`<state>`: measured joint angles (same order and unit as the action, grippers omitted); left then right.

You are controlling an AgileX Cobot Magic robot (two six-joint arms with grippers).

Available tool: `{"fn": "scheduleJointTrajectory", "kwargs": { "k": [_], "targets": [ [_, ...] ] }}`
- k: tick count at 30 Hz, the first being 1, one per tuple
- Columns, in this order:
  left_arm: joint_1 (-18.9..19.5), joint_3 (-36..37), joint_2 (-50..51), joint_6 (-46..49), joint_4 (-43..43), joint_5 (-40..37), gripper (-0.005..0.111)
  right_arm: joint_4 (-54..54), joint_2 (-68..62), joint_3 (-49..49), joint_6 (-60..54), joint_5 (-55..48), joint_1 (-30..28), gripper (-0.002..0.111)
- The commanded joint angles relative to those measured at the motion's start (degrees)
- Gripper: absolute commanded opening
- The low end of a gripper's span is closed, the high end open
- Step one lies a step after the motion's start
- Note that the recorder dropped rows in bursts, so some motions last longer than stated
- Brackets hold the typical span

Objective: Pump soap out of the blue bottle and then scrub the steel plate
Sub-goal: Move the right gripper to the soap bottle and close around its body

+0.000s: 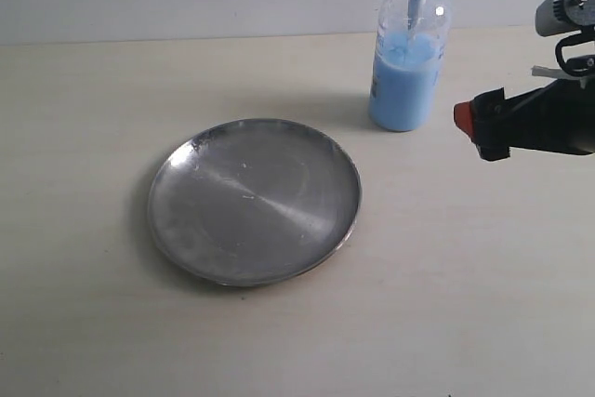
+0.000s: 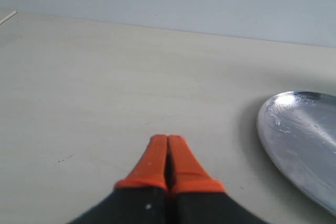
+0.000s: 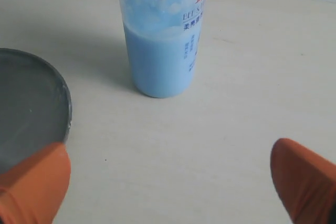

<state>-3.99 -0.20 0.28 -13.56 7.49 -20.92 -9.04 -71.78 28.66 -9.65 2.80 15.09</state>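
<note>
Exterior view: the plate lies flat on the counter, and the bottle stands upright just behind it and to its right, apart from its rim. We judge the task barely begun. The soap sits pale blue inside the bottle, filling about the lower half. We find no blue blob or smear on the plate, only faint streaks in its shine. Pumping and scrubbing both remain to be done, and nothing to scrub with is in view.

The right gripper reaches in level from the right edge, its orange tip aimed toward the bottle and stopping short of it, well above the bottle's base. In the right wrist view its fingers stand wide apart, with the bottle ahead between them, untouched, and nothing held.

The left gripper is outside the exterior view. Its own camera shows its fingers pressed together, empty, well above bare counter, with the plate's rim near.
</note>
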Motion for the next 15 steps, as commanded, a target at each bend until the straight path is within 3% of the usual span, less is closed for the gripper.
{"fn": "scheduleJointTrajectory", "kwargs": {
  "k": [1,15],
  "targets": [
    [0.2,0.2,-0.3,-0.2,0.0,0.5,0.0,0.0,-3.1,1.7,-0.3,3.1,0.2,0.101],
    [0.2,0.2,-0.3,-0.2,0.0,0.5,0.0,0.0,-18.0,13.4,-0.5,3.3,0.2,0.101]
  ]
}}
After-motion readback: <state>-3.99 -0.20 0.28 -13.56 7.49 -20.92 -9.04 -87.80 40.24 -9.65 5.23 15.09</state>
